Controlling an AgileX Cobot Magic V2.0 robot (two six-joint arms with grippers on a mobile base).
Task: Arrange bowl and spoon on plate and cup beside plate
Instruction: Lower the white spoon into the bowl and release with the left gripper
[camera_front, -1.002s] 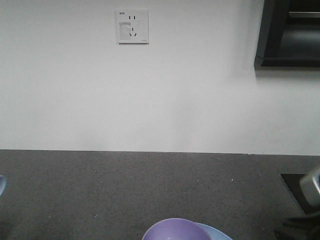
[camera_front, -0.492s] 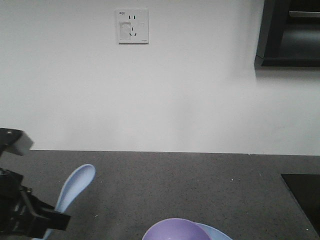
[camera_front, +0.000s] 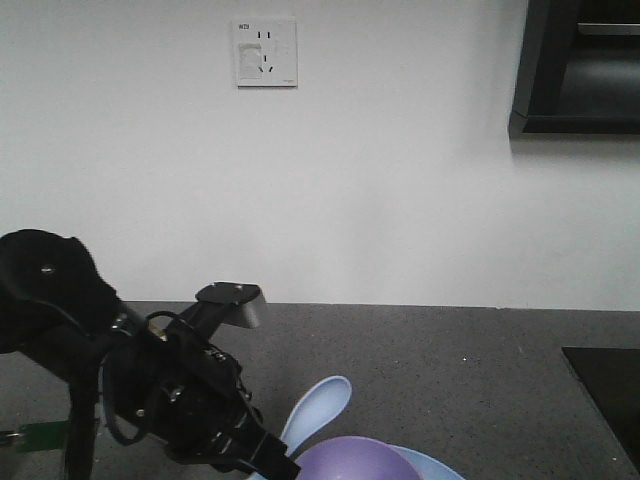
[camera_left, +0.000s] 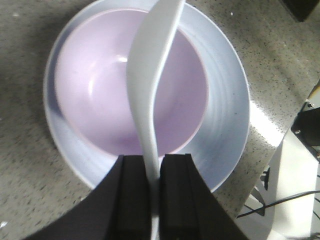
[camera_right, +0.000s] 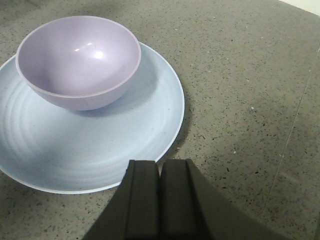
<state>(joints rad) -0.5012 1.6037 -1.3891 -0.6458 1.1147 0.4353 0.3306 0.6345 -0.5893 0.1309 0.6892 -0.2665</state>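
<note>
My left gripper (camera_left: 155, 172): pinching the spoon (camera_left: 150, 75) by its handle, held over the bowl (camera_left: 90, 100). Bowl: seated on the plate (camera_left: 227, 115). My right gripper (camera_right: 160, 172): pressed together, empty, near the plate's rim.

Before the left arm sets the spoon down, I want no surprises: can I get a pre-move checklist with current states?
1. Grip on spoon: ok. The handle is clamped in the left gripper.
2. Bowl on plate: ok. It is upright and sits off-centre.
3. Bowl interior free: ok. The right wrist view shows nothing in it.
4. Spoon lined up with bowl: ok. In the left wrist view the scoop lies across the bowl.
5. Right gripper out of the way: cannot tell. It is shut and empty, near the plate's rim, but the left arm's path is unclear.
6. Cup position: cannot tell. It is in no view.
</note>
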